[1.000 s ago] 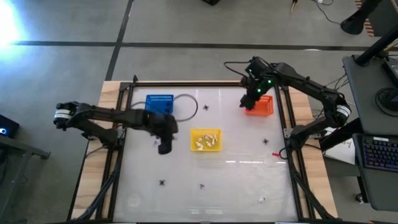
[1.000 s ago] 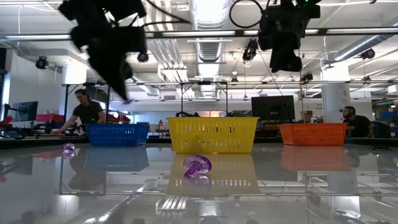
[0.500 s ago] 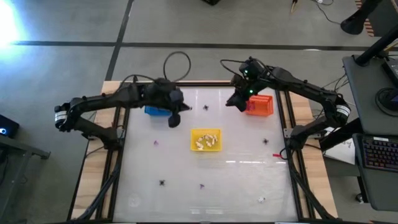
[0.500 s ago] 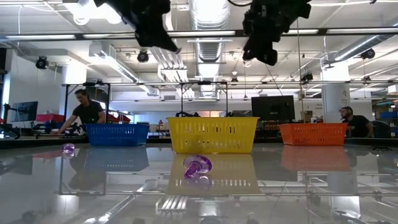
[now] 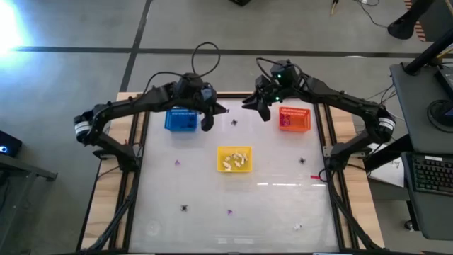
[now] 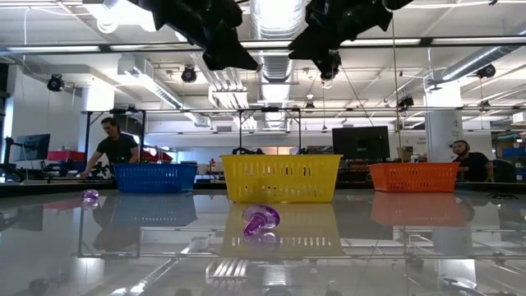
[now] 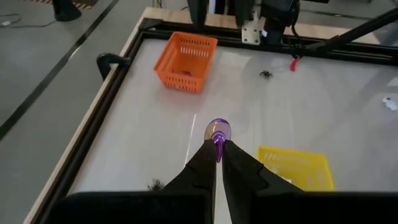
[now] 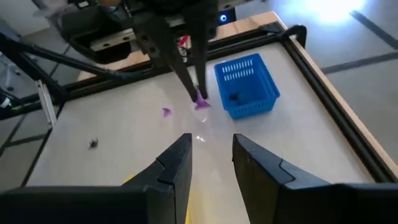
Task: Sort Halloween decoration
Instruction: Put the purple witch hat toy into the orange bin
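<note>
1. While pinched between the pressed-together fingers of the left gripper (image 7: 217, 149), a purple trinket (image 7: 218, 131) hangs above the table, just beside the blue basket (image 5: 181, 118).
2. Right gripper (image 8: 209, 155) stands spread and empty near the orange basket (image 5: 294, 118).
3. Yellow basket (image 5: 233, 159) holds cream trinkets (image 5: 234, 161).

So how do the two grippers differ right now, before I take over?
The left gripper is shut on a purple trinket; the right gripper is open and holds nothing. In the high view the left gripper hangs beside the blue basket, while the right gripper hangs beside the orange basket. Both are raised above the table's far side, pointing toward each other.
</note>
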You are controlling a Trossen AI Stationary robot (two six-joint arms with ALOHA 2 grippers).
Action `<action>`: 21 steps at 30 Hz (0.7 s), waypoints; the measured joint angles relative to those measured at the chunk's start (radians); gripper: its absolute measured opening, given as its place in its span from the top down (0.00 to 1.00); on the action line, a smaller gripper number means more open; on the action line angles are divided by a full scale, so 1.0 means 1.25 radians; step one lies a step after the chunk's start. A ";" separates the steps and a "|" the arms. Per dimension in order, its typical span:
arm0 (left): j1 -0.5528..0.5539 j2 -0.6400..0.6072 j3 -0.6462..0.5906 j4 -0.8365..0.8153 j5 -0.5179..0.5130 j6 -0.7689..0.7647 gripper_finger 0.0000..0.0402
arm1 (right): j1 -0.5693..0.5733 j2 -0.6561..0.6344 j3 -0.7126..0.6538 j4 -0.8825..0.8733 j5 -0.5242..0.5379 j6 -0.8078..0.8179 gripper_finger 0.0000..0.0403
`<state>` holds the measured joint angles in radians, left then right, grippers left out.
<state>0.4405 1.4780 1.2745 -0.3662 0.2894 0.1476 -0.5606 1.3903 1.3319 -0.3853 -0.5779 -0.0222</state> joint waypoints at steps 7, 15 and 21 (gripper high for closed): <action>0.008 0.053 0.063 0.002 0.018 0.043 1.00 | 0.004 0.047 -0.001 0.010 0.001 -0.016 0.76; 0.027 0.086 0.096 -0.001 0.072 0.064 1.00 | 0.009 0.073 -0.001 0.026 0.000 -0.003 0.76; 0.047 0.091 0.084 -0.003 0.077 0.064 1.00 | 0.020 0.073 -0.001 0.028 -0.001 -0.010 0.73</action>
<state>0.4992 1.5913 1.3792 -0.3705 0.3856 0.2272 -0.5362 1.4815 1.3312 -0.3504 -0.5797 -0.0351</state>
